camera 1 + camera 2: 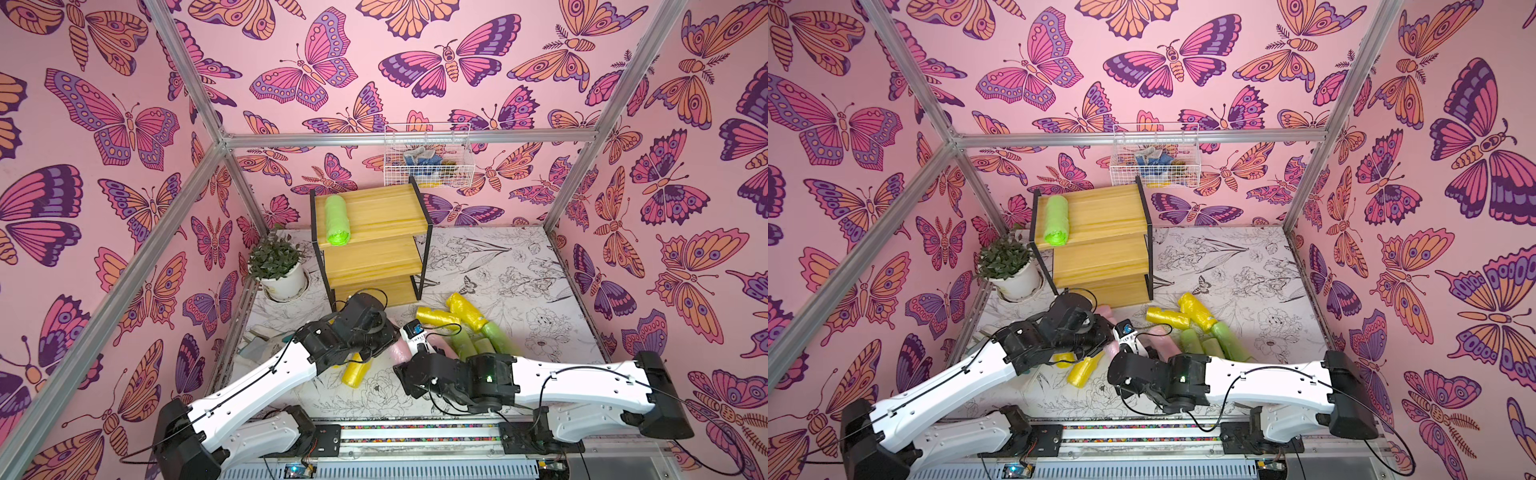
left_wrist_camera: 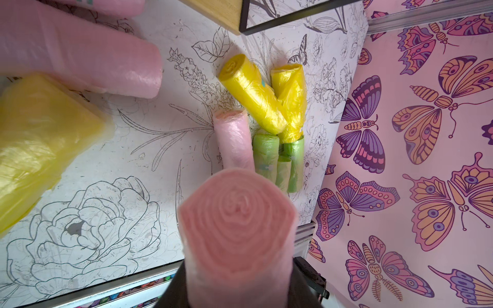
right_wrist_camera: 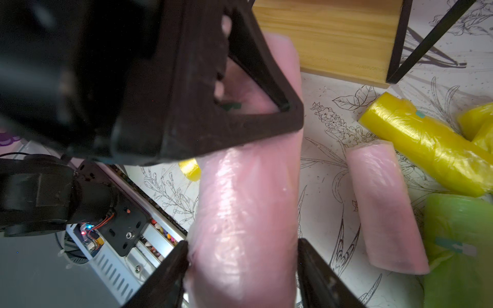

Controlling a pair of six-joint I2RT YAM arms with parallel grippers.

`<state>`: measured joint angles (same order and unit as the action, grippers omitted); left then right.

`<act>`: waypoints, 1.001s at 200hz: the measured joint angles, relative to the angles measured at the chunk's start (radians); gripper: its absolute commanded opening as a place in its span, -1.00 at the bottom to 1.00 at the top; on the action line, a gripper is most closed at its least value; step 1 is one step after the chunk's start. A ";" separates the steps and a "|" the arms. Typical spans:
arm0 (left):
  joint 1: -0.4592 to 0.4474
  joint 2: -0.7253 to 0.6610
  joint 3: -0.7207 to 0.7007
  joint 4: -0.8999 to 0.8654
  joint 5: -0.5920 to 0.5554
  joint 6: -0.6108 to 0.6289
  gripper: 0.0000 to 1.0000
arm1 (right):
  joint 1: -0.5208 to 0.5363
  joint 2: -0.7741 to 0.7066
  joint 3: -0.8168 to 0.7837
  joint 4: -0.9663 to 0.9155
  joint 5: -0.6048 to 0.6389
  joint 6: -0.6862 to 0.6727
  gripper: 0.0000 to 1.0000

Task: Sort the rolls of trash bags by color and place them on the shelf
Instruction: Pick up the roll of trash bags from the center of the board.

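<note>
A pale pink roll point(image 2: 237, 226) is held off the table, with my left gripper point(image 2: 240, 289) shut on one end. My right gripper point(image 3: 242, 266) is closing its jaws around the same roll point(image 3: 248, 202), near the other end. The shelf point(image 1: 374, 216) stands at the back with one lime green roll point(image 1: 337, 220) on its top board. On the table lie two crossed yellow rolls point(image 1: 453, 313), several green rolls point(image 1: 494, 336), another pink roll point(image 3: 384, 202) and a yellow roll point(image 1: 357, 372) under my left arm. More pink rolls point(image 2: 80, 58) lie close to my left wrist.
A potted plant point(image 1: 276, 266) stands left of the shelf. A white wire basket point(image 1: 428, 160) with odds and ends hangs on the back wall. Aluminium frame posts point(image 1: 573, 199) mark the corners of the cell. The arms' rail point(image 1: 415, 434) runs along the front edge.
</note>
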<state>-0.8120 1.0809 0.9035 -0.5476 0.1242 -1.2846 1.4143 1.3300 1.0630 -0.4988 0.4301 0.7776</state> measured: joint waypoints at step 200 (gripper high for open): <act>0.000 -0.584 -0.021 -0.155 -0.164 0.158 0.98 | -0.164 -0.079 -0.152 0.288 -0.134 0.053 -1.00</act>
<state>-0.8120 0.4965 0.8822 -0.7025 -0.0402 -1.1271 1.2499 1.2514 0.9108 -0.2111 0.2962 0.8307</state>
